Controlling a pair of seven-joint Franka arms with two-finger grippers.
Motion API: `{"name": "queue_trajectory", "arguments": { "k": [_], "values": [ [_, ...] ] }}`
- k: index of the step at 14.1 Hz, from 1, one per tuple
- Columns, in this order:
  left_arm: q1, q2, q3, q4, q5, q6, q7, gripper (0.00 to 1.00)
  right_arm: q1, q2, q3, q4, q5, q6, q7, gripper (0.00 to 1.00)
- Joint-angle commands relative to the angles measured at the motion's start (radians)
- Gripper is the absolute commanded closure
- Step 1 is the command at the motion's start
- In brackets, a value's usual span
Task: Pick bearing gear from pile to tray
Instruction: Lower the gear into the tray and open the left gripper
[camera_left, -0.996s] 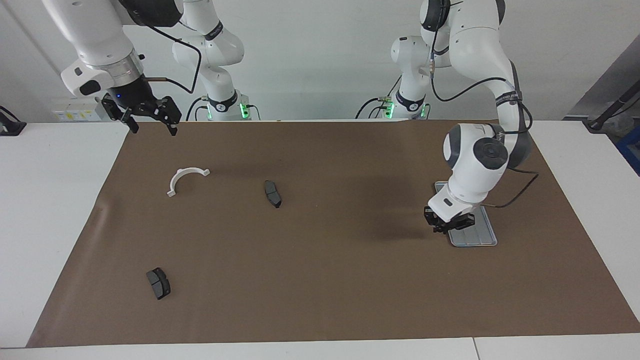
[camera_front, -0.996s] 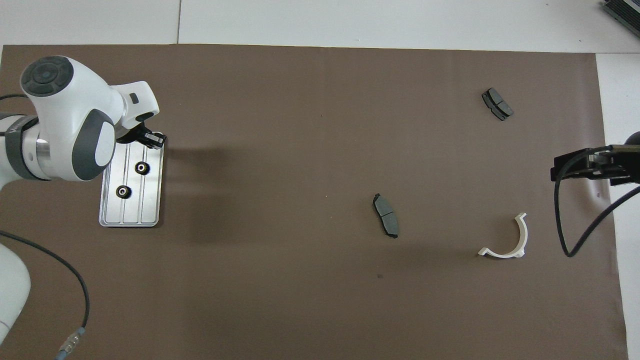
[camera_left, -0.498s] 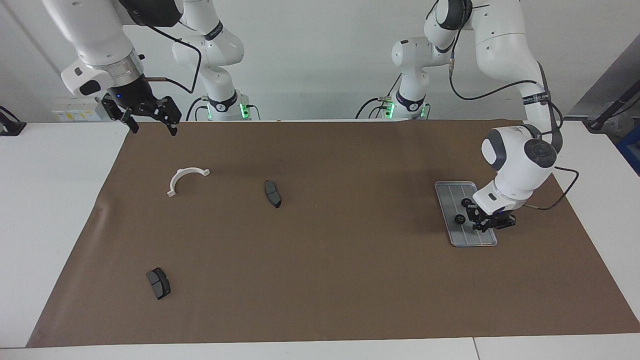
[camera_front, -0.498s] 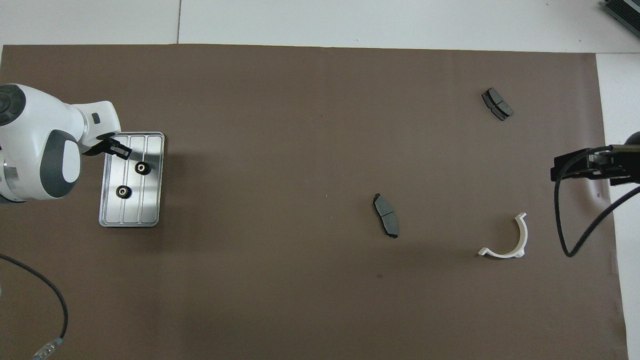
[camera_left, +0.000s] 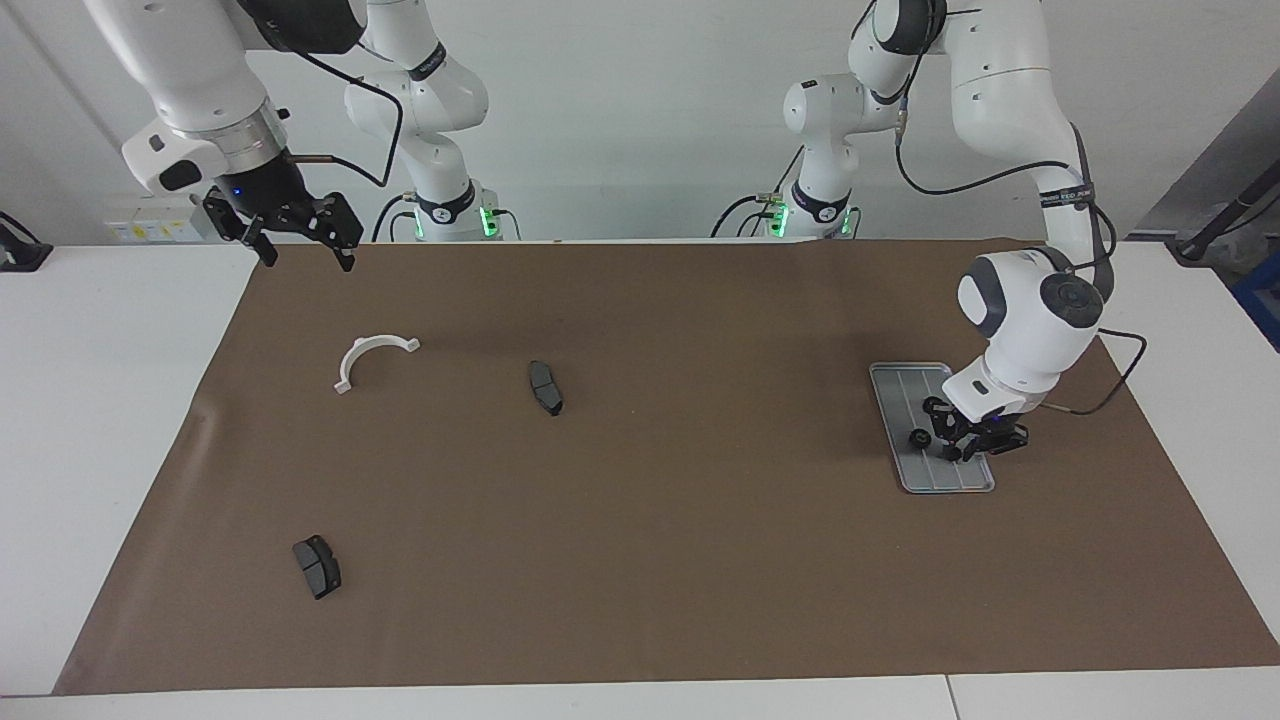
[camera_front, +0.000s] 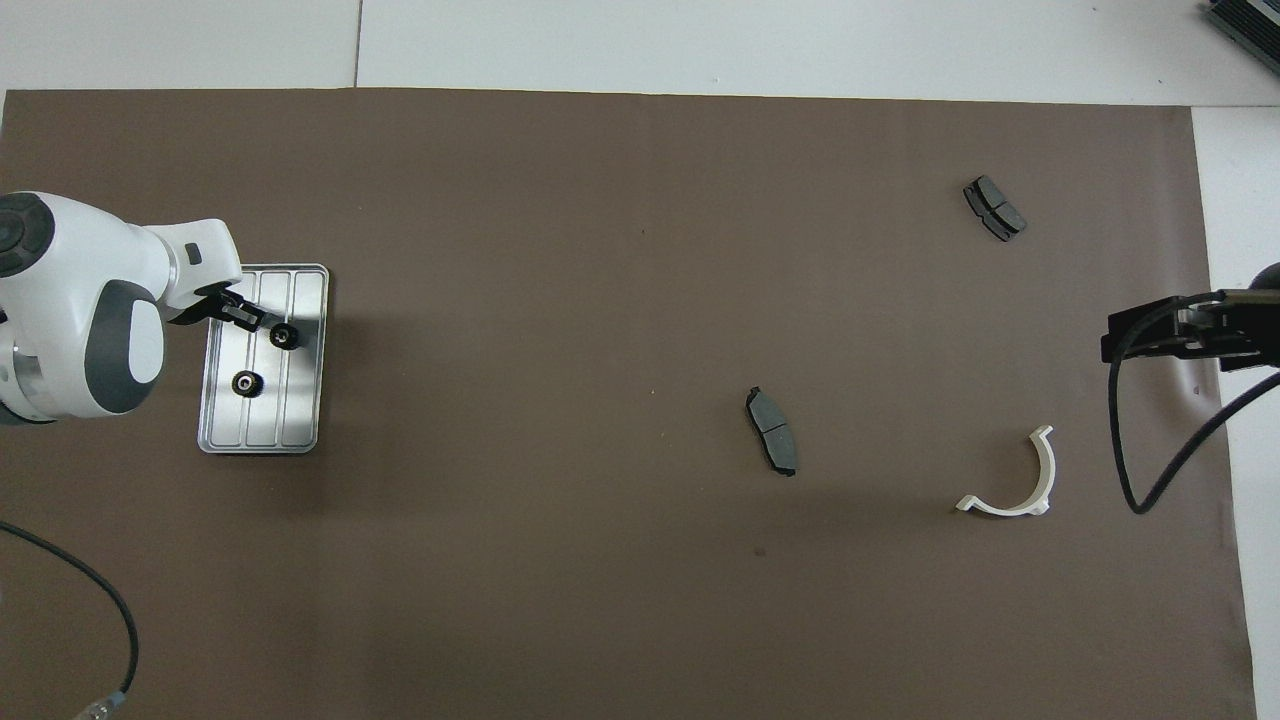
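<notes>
Edging a little closer to the robots since half a second ago, the left gripper (camera_left: 965, 447) hangs low over the tray (camera_front: 305, 290), its tip just beside one bearing gear (camera_front: 285, 337); whether it grips anything cannot be told. With twelve o'clock farthest from the robots, the tray sits at nine o'clock on the brown mat (camera_front: 600, 600). The right gripper (camera_left: 305, 250) waits unmoved, spread wide and empty, over the mat's three o'clock edge. Count: two gears on the tray, the second (camera_front: 243, 382) toward six; two brake pads, one (camera_front: 772, 431) near centre, one (camera_front: 994, 208) at two o'clock; one white arc (camera_front: 1030, 490) at four.
</notes>
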Motion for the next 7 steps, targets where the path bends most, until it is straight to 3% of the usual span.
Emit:
{"name": "queue_trajectory", "arguments": {
  "k": [1, 7],
  "values": [
    [0.007, -0.030, -0.008, -0.009, -0.003, -0.019, 0.010, 0.51, -0.007, -0.020, 0.003, -0.030, 0.004, 0.029, -0.005, 0.00],
    [-0.027, -0.085, -0.014, 0.281, -0.052, -0.474, -0.075, 0.51, -0.005, -0.020, 0.003, -0.031, 0.004, 0.029, -0.004, 0.00]
  ]
}}
